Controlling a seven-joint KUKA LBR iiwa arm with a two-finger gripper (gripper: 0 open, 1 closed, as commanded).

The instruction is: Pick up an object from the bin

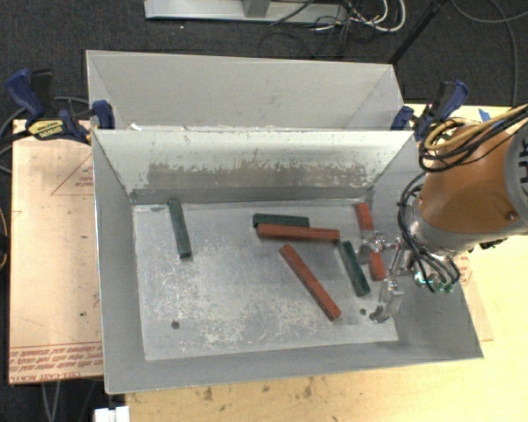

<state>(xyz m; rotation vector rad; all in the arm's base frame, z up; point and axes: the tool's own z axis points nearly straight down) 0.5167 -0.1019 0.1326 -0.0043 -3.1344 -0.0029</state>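
My gripper [381, 281] is low at the bin's right side, close to the right wall. An orange-red stick [363, 215] lies along that wall, and its near end runs under the gripper. Just left of the gripper lies a dark green stick [355, 269], pointing towards the front. Further left, a longer red stick [309, 280] lies diagonally on the floor.
A red-brown stick [297, 232] and a dark green stick [280, 221] lie side by side mid-bin near the back. A lone green stick [179, 228] lies at the back left. The arm's orange-covered wrist hangs over the right rim.
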